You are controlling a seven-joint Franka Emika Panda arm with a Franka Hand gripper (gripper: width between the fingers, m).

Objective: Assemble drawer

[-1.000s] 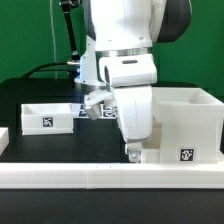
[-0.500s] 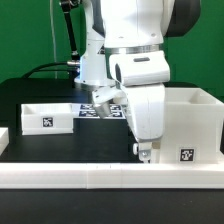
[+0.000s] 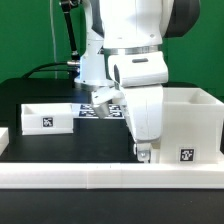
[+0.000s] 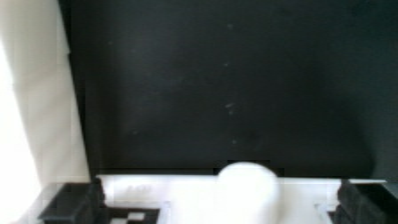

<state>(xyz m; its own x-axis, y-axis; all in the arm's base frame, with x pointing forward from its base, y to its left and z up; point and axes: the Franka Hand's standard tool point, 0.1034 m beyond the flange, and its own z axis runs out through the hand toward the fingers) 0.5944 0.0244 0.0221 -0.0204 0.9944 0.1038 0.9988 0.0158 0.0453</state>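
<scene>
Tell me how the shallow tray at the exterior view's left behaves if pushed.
The tray looks like thin-walled plastic, so probably stiff and light. Low and flat-bottomed, it should slide on the black table rather than tip.

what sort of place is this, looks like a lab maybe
Probably a robotics lab bench: a white robot arm works over a black table fenced by white border rails, and a drawer tray carries a square marker tag.
</scene>
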